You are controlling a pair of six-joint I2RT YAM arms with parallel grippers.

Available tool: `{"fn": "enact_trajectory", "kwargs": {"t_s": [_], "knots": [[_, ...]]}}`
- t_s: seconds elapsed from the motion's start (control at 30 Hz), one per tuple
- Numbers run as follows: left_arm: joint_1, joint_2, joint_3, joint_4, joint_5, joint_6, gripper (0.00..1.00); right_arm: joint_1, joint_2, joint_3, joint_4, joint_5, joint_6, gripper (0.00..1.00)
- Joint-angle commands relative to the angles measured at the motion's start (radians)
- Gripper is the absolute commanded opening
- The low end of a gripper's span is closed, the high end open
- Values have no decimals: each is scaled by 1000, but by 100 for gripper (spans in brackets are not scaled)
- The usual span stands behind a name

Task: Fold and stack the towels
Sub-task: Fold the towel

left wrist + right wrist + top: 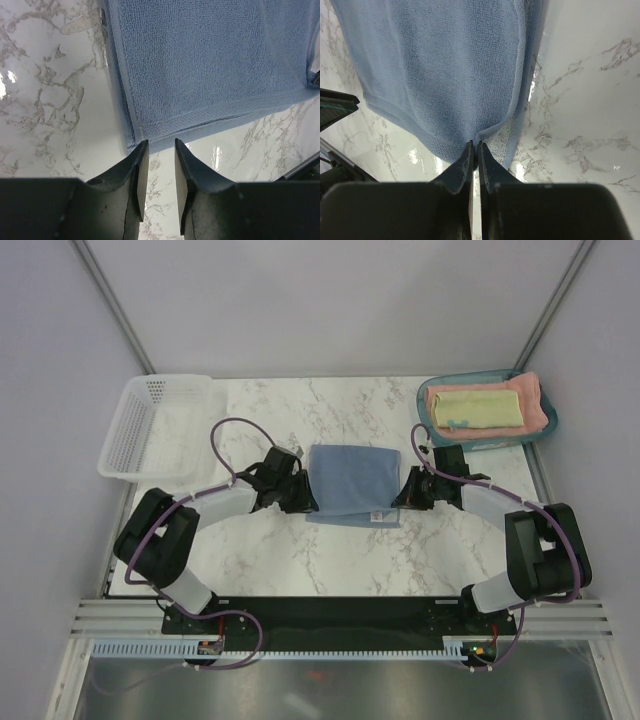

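Note:
A grey-blue towel [352,482] lies folded flat in the middle of the marble table, with a white printed patch at its near right corner. My left gripper [298,498] is at its left edge and stands open [161,142]; only marble shows between the fingers, and the tips just reach the towel's [210,65] hem. At the right edge, my right gripper [405,494] is shut [475,143] on a pinch of the towel's [435,65] border. The salmon-pink towel [537,398] lies folded in a teal tray [424,400], with the pale-yellow towel [478,408] folded on top.
A white perforated basket [150,425] stands at the back left of the table. The teal tray sits at the back right corner. Grey walls close in the table behind and on both sides.

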Motion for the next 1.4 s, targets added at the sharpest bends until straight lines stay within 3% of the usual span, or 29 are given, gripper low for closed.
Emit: {"fn": "enact_trajectory", "kwargs": {"t_s": [0.0, 0.23, 0.9, 1.37], "knots": [[7, -5, 0, 55, -29, -51, 34, -2, -22, -6, 28, -16, -4, 9], [7, -20, 15, 4, -113, -39, 34, -3, -20, -5, 29, -13, -5, 9], [-1, 69, 22, 46, -77, -48, 34, -2, -16, -8, 33, -6, -7, 8], [-2, 73, 38, 26, -81, -51, 24, -2, -10, -6, 31, -3, -13, 7]]}}
